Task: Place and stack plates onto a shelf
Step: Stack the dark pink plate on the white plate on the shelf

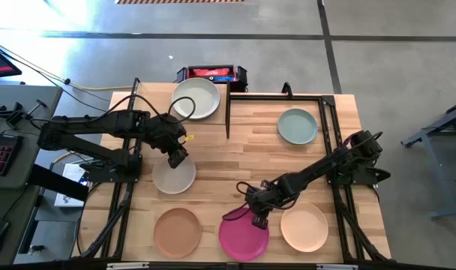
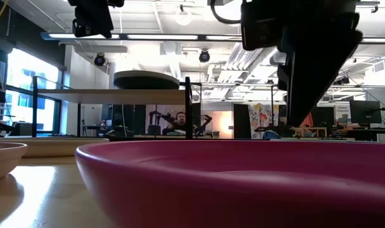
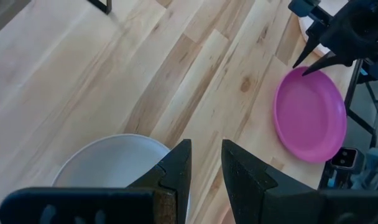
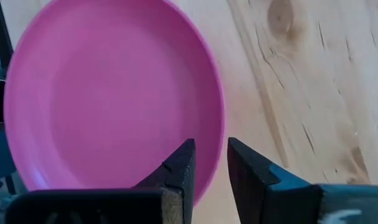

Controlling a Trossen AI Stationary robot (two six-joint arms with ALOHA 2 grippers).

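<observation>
R gripper [image 1: 259, 219] straddling magenta plate [image 1: 244, 234] rim, fingers slightly parted, not clenched yet; needing deeper rim bite before lifting. L gripper [image 1: 177, 158] hovering over off-white plate [image 1: 173, 174] edge, likewise ungripped

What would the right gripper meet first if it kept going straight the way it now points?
Most likely the rim of the magenta plate: the right gripper points down at its edge, fingers slightly parted astride it. How far above it hangs is unclear.

Both end effectors [image 1: 177, 158] [image 1: 259, 220] low, fingers slightly parted
</observation>
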